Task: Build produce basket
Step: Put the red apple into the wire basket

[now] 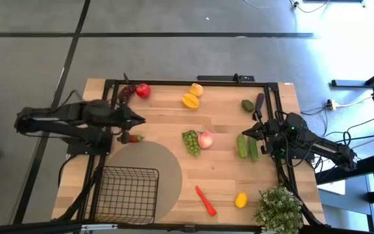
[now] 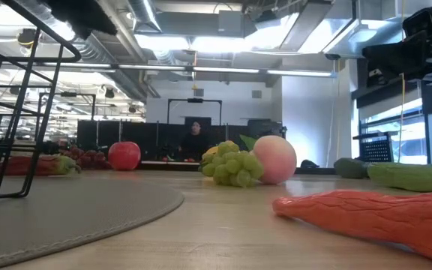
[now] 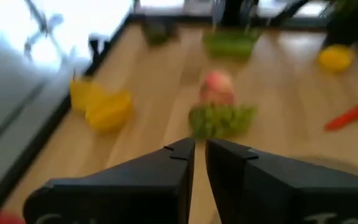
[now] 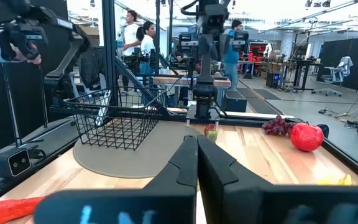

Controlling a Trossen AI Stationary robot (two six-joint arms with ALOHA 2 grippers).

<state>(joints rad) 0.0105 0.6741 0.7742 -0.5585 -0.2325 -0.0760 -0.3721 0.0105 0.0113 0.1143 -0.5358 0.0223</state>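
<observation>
Basket (image 1: 130, 188) is sitting empty at lower left; produce is lying scattered across the desk (image 1: 174, 123). Left claw (image 1: 137, 121) is hovering nearly clenched, empty; right claw (image 1: 249, 130) clenched. Grapes (image 1: 191, 141) look light, lumpy; pinching mid-bunch seems best.

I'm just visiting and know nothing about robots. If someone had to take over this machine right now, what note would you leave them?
Left gripper: nearly shut, empty, over the table's left side near a small red and green piece.
Right gripper: shut, empty, waiting at the right beside the cucumbers.
Basket: on the round mat, nothing in it.
Produce is all on the table: apple, purple grapes, yellow fruits, green grapes, peach, chili, lemon.
Done: nothing yet. Left: every piece into the basket.
</observation>
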